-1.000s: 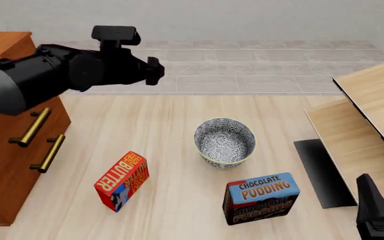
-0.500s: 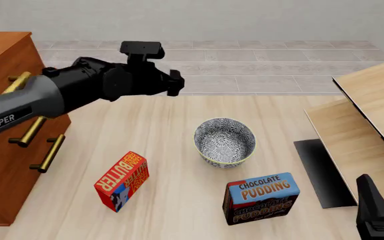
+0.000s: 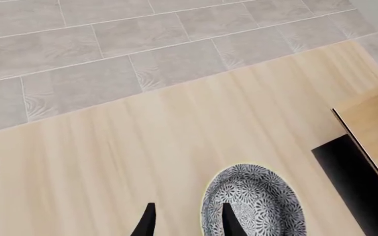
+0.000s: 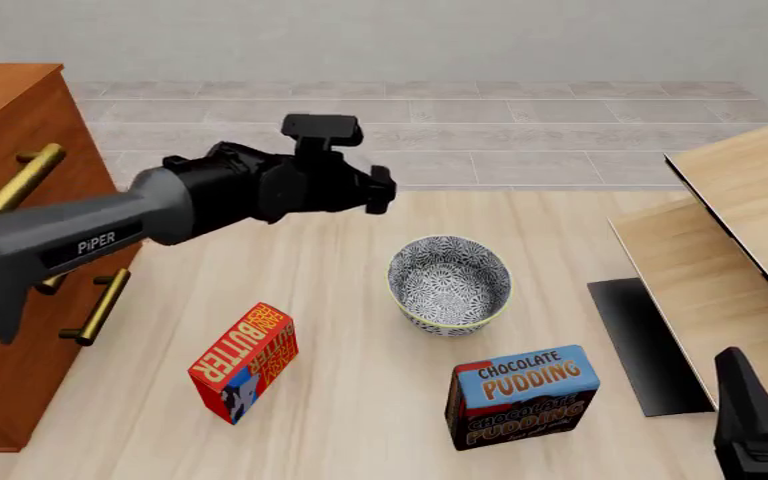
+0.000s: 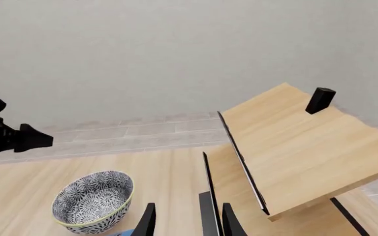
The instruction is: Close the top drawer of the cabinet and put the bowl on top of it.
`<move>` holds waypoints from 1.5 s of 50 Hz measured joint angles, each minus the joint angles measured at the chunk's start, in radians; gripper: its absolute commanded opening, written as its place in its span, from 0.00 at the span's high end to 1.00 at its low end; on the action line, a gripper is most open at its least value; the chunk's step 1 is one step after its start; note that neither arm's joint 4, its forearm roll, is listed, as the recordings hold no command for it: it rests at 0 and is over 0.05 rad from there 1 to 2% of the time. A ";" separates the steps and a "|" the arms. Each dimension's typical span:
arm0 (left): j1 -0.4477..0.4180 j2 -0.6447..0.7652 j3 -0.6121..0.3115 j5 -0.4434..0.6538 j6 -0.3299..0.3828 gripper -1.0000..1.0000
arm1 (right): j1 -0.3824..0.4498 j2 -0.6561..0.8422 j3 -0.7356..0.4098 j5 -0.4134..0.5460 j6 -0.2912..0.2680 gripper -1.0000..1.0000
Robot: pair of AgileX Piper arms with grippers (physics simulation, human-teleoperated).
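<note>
With the left gripper (image 4: 379,189) open and empty above the table, the bowl (image 4: 450,283) sits untouched. Best descend straight over one rim wall, one finger inside, before closing. Right gripper (image 5: 183,221) parted, idle.

Cabinet (image 4: 11,120) left part cut off.

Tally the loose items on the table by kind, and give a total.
Bowls: 1, the bowl.
Boxes: 2, the butter box and the pudding box.
Total: 3.
</note>
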 measured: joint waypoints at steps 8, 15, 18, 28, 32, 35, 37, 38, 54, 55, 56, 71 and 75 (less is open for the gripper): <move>-0.006 0.046 -0.012 -0.014 -0.014 0.00 | -0.002 0.000 -0.002 -0.001 0.005 0.00; -0.012 0.080 -0.015 -0.025 -0.030 0.00 | -0.001 0.000 -0.002 -0.002 0.009 0.00; -0.017 0.091 -0.015 -0.029 -0.038 0.00 | -0.001 0.000 -0.003 -0.002 0.010 0.00; -0.035 0.119 -0.006 -0.045 -0.065 0.00 | 0.001 0.000 -0.005 -0.003 0.014 0.00; -0.043 0.125 0.000 -0.051 -0.076 0.00 | 0.001 0.000 -0.005 -0.004 0.015 0.00; -0.049 0.129 0.005 -0.057 -0.083 0.00 | 0.001 0.000 -0.004 -0.006 0.016 0.00; -0.052 0.131 0.008 -0.060 -0.088 0.00 | 0.002 0.000 -0.004 -0.007 0.016 0.00; -0.054 0.132 0.010 -0.061 -0.090 0.00 | 0.002 0.000 -0.004 -0.007 0.016 0.00; -0.056 0.151 0.030 -0.085 -0.104 0.00 | 0.005 0.000 -0.003 -0.010 0.017 0.00; -0.056 0.153 0.031 -0.086 -0.104 0.00 | 0.005 0.000 -0.003 -0.010 0.017 0.00; -0.056 0.154 0.032 -0.088 -0.105 0.00 | 0.005 0.000 -0.003 -0.010 0.017 0.00; -0.055 0.181 0.044 -0.109 -0.116 0.00 | 0.007 0.000 -0.004 -0.010 0.016 0.00; -0.054 0.189 0.045 -0.113 -0.119 0.00 | 0.008 0.000 -0.004 -0.010 0.016 0.00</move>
